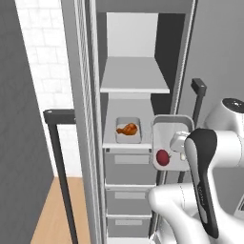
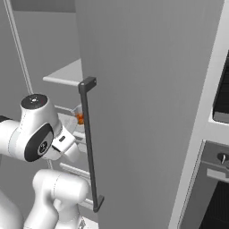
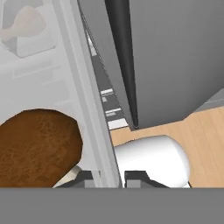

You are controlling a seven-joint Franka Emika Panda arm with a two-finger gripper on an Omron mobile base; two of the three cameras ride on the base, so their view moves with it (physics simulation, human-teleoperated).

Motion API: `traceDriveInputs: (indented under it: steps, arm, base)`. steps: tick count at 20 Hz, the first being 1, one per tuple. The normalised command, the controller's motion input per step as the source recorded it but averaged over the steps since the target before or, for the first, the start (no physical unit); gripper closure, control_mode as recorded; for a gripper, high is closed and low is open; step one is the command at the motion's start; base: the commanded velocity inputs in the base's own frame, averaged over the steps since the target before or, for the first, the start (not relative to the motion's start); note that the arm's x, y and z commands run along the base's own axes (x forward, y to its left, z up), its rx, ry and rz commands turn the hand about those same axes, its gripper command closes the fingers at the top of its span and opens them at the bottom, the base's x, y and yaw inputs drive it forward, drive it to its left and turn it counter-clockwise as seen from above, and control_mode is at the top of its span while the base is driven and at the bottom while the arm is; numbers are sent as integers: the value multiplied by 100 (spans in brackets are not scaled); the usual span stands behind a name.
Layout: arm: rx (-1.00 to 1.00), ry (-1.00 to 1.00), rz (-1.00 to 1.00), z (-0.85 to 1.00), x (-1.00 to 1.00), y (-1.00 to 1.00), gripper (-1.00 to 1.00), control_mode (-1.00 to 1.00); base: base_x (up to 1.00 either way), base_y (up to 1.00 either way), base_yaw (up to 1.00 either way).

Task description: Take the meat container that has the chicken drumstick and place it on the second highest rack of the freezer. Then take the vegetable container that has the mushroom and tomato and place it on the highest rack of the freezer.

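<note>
The freezer [image 1: 133,33] stands open. On its lower pale shelf lies the meat container [image 1: 128,129] with the orange-brown chicken drumstick [image 1: 127,129] in it; the drumstick [image 2: 80,118] also peeks out past the door edge. My gripper [image 3: 111,177] is shut on the rim of the vegetable container [image 1: 167,125], which hangs just right of that shelf at about its height. The tomato [image 1: 162,157] rests in its near corner. The brown mushroom [image 3: 39,140] looms large beside my fingertips. The upper shelf [image 1: 134,88] is bare.
Grey drawers [image 1: 128,167] stack below the shelves. The open freezer door [image 2: 147,112] with its dark bar handle [image 2: 89,143] stands close on the right of my arm. A second dark handle [image 1: 59,116] stands on the left. A black wall oven [image 2: 221,89] is at far right.
</note>
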Motion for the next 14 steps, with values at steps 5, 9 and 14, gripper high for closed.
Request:
traceDriveInputs:
  steps: [5,9,14]
  arm:
    - [0,0,0,0,0,0,100,100]
    - [0,0,0,0,0,0,100,100]
    - [0,0,0,0,0,0,100,100]
  base:
    - [4,33,0]
    - [0,25,2]
    - [0,4,3]
